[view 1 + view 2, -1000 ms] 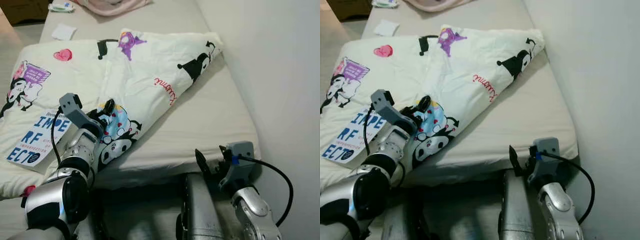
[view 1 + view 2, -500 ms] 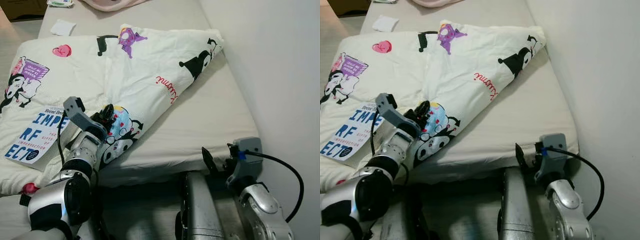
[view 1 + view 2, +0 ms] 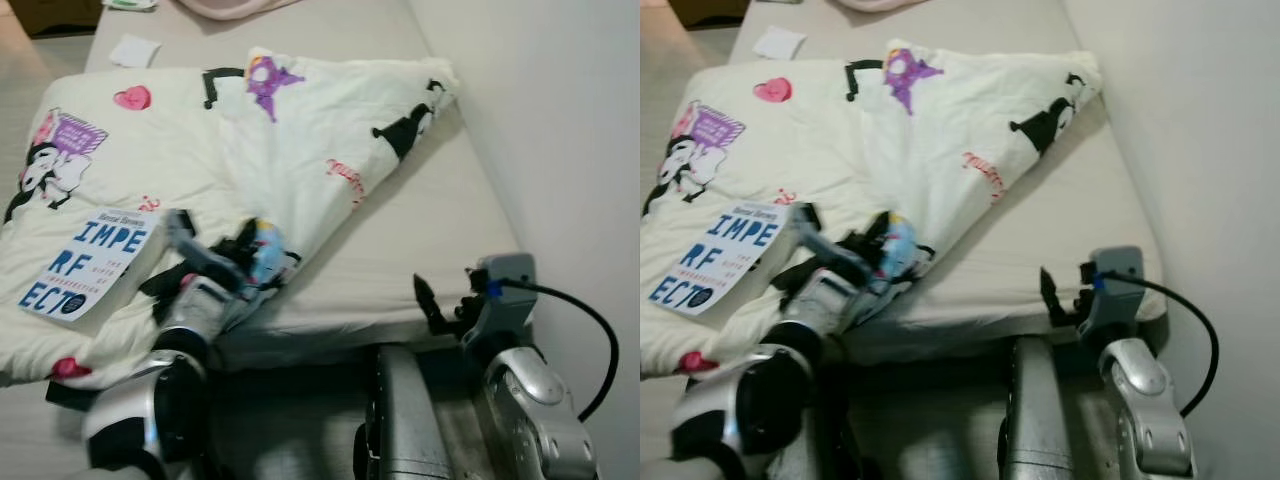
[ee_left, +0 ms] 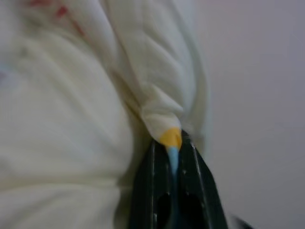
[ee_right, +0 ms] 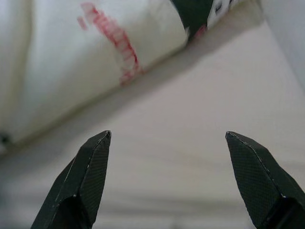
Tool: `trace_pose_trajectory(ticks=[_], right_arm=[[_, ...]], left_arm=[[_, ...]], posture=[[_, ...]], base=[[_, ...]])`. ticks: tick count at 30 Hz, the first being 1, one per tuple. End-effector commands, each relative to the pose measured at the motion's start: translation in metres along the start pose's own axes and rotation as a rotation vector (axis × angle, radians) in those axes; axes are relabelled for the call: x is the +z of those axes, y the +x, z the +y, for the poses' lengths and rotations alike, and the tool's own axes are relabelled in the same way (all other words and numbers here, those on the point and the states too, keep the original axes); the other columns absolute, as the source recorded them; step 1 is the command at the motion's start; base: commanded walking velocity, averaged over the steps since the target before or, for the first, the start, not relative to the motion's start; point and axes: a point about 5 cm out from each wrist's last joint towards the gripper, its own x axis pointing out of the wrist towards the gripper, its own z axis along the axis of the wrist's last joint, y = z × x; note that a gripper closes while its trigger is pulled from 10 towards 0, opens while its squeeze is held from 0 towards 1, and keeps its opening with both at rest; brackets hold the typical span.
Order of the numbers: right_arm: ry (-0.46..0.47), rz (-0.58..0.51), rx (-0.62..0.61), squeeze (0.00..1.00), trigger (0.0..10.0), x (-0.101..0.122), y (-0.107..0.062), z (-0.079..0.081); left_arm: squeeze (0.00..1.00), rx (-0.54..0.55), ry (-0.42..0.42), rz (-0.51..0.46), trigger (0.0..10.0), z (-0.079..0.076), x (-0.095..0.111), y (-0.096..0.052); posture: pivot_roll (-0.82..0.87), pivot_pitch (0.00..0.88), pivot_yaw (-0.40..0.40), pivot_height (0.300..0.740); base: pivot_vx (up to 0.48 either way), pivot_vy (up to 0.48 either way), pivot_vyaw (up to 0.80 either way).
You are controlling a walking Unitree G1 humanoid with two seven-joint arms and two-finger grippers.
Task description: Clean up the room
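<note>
At the near edge of the bed [image 3: 420, 250], the left gripper [image 4: 172, 149] is clamped tight on a bunched corner of the cartoon-print comforter [image 3: 300, 140]; the wrist view shows a yellow and light-blue tip of fabric pinched between the two black fingers [image 4: 151, 181], with cream folds fanning out beyond it. Head views are motion-blurred around that arm: it reaches forward from the lower left, forearm low over the mattress edge, gripper buried in the crumpled printed patch near the comforter's front fold. Right gripper [image 5: 169, 179] is spread wide, holding nothing, fingertips [image 5: 97, 157] well apart and pointed at bare sheet, with the comforter's red lettering further ahead. The right arm sits low at the bed's front right corner, wrist camera block and black cable on top. Comforter lies spread across the bed's left and middle, folded back diagonally. A book [image 3: 85, 262] with big blue letters rests on it, just left of the left arm. A small white tissue [image 3: 134, 50] lies on the sheet at the far end.
</note>
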Motion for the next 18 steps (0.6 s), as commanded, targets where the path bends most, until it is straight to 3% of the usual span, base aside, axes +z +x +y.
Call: trace_pose_trajectory(ticks=[1, 2, 3, 5, 6, 7, 8, 9, 11, 13, 16, 17, 18], right_arm=[[0.001, 0.008, -0.034, 0.00, 10.0, -0.004, -0.001, -0.007], [0.005, -0.002, -0.046, 0.00, 10.0, -0.001, 0.002, -0.009], [0.005, -0.002, -0.046, 0.00, 10.0, -0.001, 0.002, -0.009], [0.011, -0.017, -0.052, 0.00, 10.0, 0.004, 0.008, -0.011], [0.011, -0.017, -0.052, 0.00, 10.0, 0.004, 0.008, -0.011], [0.011, -0.022, -0.047, 0.00, 10.0, 0.006, 0.011, -0.010], [0.007, -0.023, -0.042, 0.00, 10.0, 0.007, 0.013, -0.010], [0.007, -0.023, -0.042, 0.00, 10.0, 0.007, 0.013, -0.010], [0.002, -0.016, -0.038, 0.00, 10.0, 0.006, 0.015, -0.009], [0.002, -0.016, -0.038, 0.00, 10.0, 0.006, 0.015, -0.009], [0.002, -0.002, -0.045, 0.00, 10.0, 0.002, 0.016, -0.010], [0.002, -0.002, -0.045, 0.00, 10.0, 0.002, 0.016, -0.010], [0.003, -0.006, -0.048, 0.00, 10.0, 0.002, 0.018, -0.010]], left_arm=[[0.00, -0.099, -0.073, 0.110, 0.0, -0.010, -0.032, 0.002], [0.00, -0.181, -0.109, 0.179, 0.0, -0.020, -0.055, 0.003], [0.00, -0.181, -0.109, 0.179, 0.0, -0.020, -0.055, 0.003], [0.00, -0.297, -0.162, 0.318, 0.0, -0.036, -0.099, -0.004], [0.00, -0.297, -0.162, 0.318, 0.0, -0.036, -0.099, -0.004], [0.00, -0.336, -0.194, 0.418, 2.8, -0.042, -0.126, -0.014], [0.00, -0.372, -0.183, 0.540, 10.0, -0.046, -0.154, -0.027], [0.00, -0.372, -0.183, 0.540, 10.0, -0.046, -0.154, -0.027], [0.00, -0.391, -0.109, 0.738, 10.0, -0.045, -0.185, -0.052], [0.00, -0.391, -0.109, 0.738, 10.0, -0.045, -0.185, -0.052], [0.00, -0.342, 0.060, 0.917, 10.0, -0.029, -0.193, -0.078], [0.00, -0.342, 0.060, 0.917, 10.0, -0.029, -0.193, -0.078], [0.00, -0.332, 0.119, 0.956, 10.0, -0.024, -0.190, -0.083]], posture=[[-0.09, 0.256, -0.016, 0.472], [-0.08, 0.241, -0.016, 0.472], [-0.08, 0.241, -0.016, 0.472], [-0.08, 0.224, -0.015, 0.472], [-0.08, 0.224, -0.015, 0.472], [-0.09, 0.208, -0.015, 0.472], [-0.10, 0.192, -0.016, 0.472], [-0.10, 0.192, -0.016, 0.472], [-0.10, 0.174, -0.017, 0.472], [-0.10, 0.174, -0.017, 0.472], [-0.10, 0.161, -0.016, 0.472], [-0.10, 0.161, -0.016, 0.472], [-0.09, 0.153, -0.015, 0.472]], base=[[0.000, 0.000, 0.00], [0.000, 0.000, 0.00], [0.000, 0.000, 0.00], [0.000, 0.000, 0.00], [0.000, 0.000, 0.00], [0.000, 0.000, 0.00], [0.000, 0.000, 0.00], [0.000, 0.000, 0.00], [0.000, 0.000, 0.00], [0.000, 0.000, 0.00], [0.000, 0.000, 0.00], [0.000, 0.000, 0.00], [0.000, 0.000, 0.00]])
